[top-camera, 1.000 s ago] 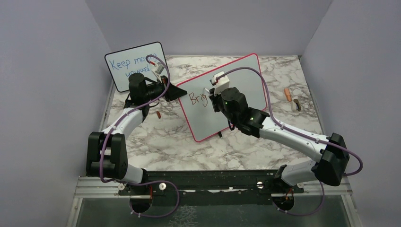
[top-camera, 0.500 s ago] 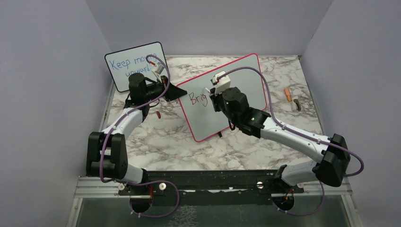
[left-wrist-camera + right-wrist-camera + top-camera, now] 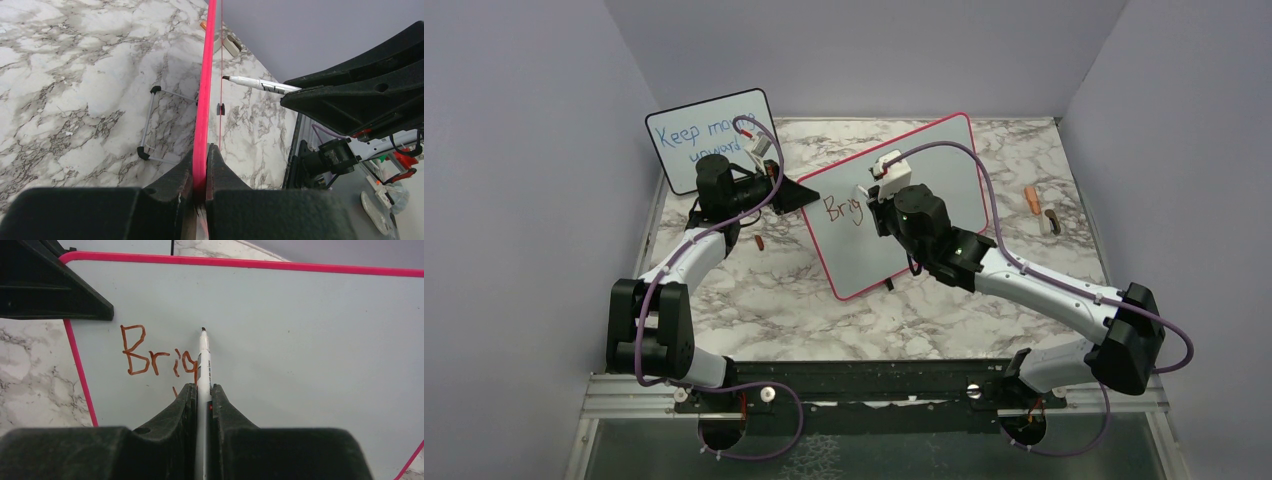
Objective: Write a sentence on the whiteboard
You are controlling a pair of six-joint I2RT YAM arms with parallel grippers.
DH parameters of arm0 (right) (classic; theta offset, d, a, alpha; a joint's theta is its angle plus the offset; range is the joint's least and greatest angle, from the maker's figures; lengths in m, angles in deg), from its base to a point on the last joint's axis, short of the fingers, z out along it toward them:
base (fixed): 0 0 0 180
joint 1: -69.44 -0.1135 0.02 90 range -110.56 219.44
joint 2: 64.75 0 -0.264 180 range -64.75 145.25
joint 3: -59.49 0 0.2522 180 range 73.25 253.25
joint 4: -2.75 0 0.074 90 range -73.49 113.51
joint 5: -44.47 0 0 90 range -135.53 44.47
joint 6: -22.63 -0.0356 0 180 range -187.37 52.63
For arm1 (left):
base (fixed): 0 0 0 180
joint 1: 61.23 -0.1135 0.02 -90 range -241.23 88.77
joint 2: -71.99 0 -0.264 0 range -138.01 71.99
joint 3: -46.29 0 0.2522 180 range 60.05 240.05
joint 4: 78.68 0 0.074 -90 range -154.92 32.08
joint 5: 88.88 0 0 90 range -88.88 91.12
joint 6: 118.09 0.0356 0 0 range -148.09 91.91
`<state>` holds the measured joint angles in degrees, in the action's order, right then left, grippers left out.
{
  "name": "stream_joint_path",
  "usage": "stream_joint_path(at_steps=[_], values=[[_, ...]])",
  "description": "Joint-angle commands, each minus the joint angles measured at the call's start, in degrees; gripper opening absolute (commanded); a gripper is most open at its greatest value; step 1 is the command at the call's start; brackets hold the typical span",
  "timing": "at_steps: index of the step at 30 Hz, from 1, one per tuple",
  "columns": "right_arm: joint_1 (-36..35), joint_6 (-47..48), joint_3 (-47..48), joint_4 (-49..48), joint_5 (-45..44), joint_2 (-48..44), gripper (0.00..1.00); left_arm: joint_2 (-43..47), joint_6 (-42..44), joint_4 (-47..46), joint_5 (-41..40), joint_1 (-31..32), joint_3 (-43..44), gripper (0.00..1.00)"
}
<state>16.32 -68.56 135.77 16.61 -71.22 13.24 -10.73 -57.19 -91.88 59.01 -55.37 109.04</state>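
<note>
The whiteboard (image 3: 949, 175) stands propped mid-counter (image 3: 754, 290), at 12 o'clock from the arm bases. The left jaws are clamped on its pink frame at the 9 o'clock edge. The right jaws are clamped on a marker (image 3: 203, 357), its tip just off the board at 3 o'clock of the sentence (image 3: 157, 356), which so far reads "Brig"

Whiteboard (image 3: 310, 340): smooth, pale writing face; pink frame looks plastic. Worktop (image 3: 75, 75): marble-patterned, smooth, low sheen. Marker (image 3: 203, 360): white barrel, glossy plastic.
</note>
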Motion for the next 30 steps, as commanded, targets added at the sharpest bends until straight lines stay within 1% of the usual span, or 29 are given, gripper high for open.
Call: stream_joint_path(at_steps=[1,20,28,30], values=[[0.3,0.66,0.62,-1.06,-0.34,0.37,0.01,-2.38,4.41,4.64,-1.29,0.82,-0.73,0.0],[0.39,0.67,0.68,-1.85,-2.39,2.24,0.01,-2.45,4.41,4.72,-1.2,0.89,-0.63,0.0],[0.5,0.29,0.78,-0.19,-1.35,2.25,0.01,-2.54,4.41,4.68,-1.2,0.9,-0.64,0.0],[0.48,-0.18,0.67,1.67,-1.14,2.03,0.01,-2.54,4.41,4.72,-1.2,0.83,-0.61,0.0]])
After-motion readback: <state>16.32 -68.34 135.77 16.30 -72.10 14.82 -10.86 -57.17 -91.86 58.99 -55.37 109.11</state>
